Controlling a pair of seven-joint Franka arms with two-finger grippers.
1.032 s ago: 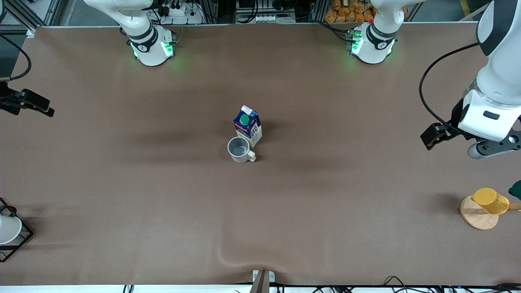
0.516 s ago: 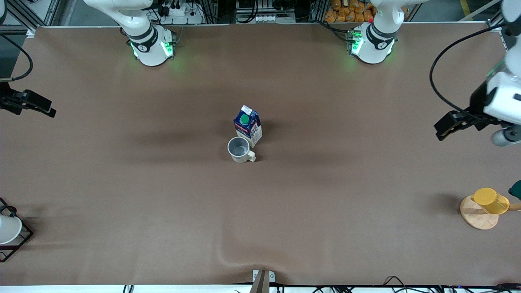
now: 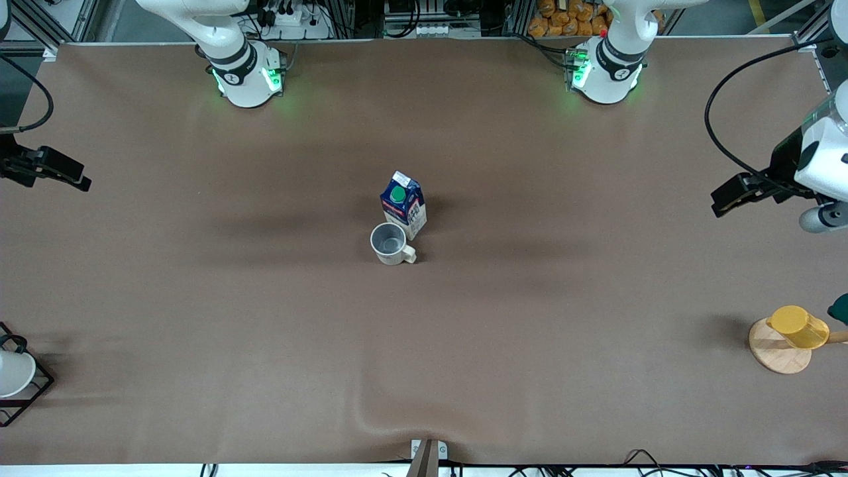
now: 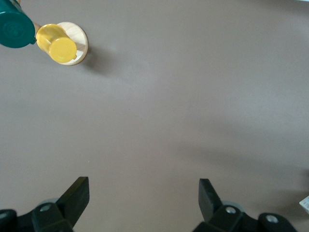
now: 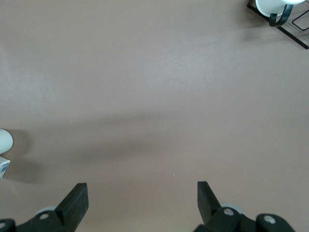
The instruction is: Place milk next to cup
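My left hand is hanging wide open and empty over the surface's left-arm end. My right hand, equally open, is waiting. The milk is standing upright, touching the cup; I'm keeping clear.

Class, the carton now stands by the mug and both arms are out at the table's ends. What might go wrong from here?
1. The milk stands so close to the cup that a nudge to either could tip the tall carton.
2. The left gripper, jaws open, hangs above bare table with the yellow cup on its wooden disc nearby; a low sweep might strike it.
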